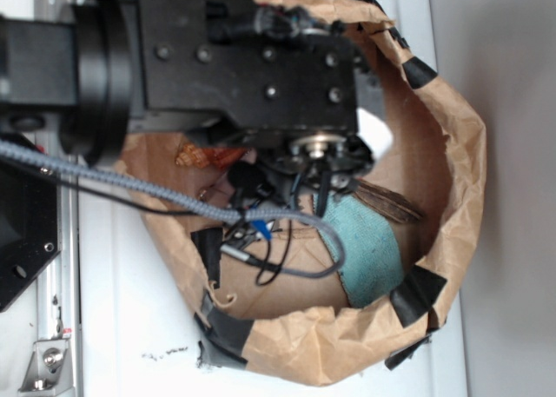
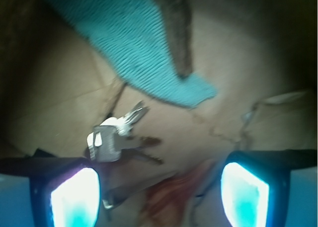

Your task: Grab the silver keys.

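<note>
1. Setup: the WidowX arm (image 1: 208,58) reaches down into a brown paper bag (image 1: 460,197) with rolled-down rim & black tape patches; the bag lies on a white bench (image 1: 130,327).
2. Gripper (image 2: 159,189): spread wide, nothing between the fingers. Both pads (image 2: 74,197) glow pale blue at the bottom of the wrist view, well apart. In the exterior view the fingers show as dark shapes just below the arm's body.
3. Silver keys (image 2: 112,137): a small bunch lying flat on the bag floor, just above & touching the line of the left-hand pad in the wrist view, not centred in the gap. Can't make them out in the exterior view, since the arm & cables cover that spot.
4. Other stuff on the bag floor: a teal cloth (image 2: 144,53) toward the far side, a dark brown pod (image 2: 179,33) lying across it, and an orange-brown blur (image 2: 174,192) between the pads, prob. the seashell (image 1: 204,157), too blurred to be sure.
5. Step in hand, as judged: approach/alignment, w/ the grasp not yet made.
6. Next move calls for: a shift sideways so the bunch sits mid-gap, then descent & closing. Risks: pinching the orange-brown thing instead, or one pad landing on top of the keys and pushing them off.
</note>
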Motion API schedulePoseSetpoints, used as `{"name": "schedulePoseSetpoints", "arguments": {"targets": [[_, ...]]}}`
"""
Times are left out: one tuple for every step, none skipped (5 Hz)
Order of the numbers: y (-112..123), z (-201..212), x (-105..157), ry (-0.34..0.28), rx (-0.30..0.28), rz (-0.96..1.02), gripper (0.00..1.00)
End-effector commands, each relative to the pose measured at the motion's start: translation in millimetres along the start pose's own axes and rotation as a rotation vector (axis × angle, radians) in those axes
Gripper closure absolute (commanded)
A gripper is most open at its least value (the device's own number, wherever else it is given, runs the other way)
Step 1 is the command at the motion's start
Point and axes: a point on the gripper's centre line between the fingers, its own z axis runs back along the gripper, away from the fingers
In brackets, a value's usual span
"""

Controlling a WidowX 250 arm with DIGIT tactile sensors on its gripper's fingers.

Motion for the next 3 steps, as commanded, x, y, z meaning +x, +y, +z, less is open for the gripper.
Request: {"name": "schedulePoseSetpoints", "arguments": {"targets": [[-15,9,-3,-0.053,-0.043,-0.032,0.0],[-23,6,-6,-0.02,-0.088,-0.051,0.0],[-30,0,-11,-0.002,-0.092,-0.066,0.0]]}}
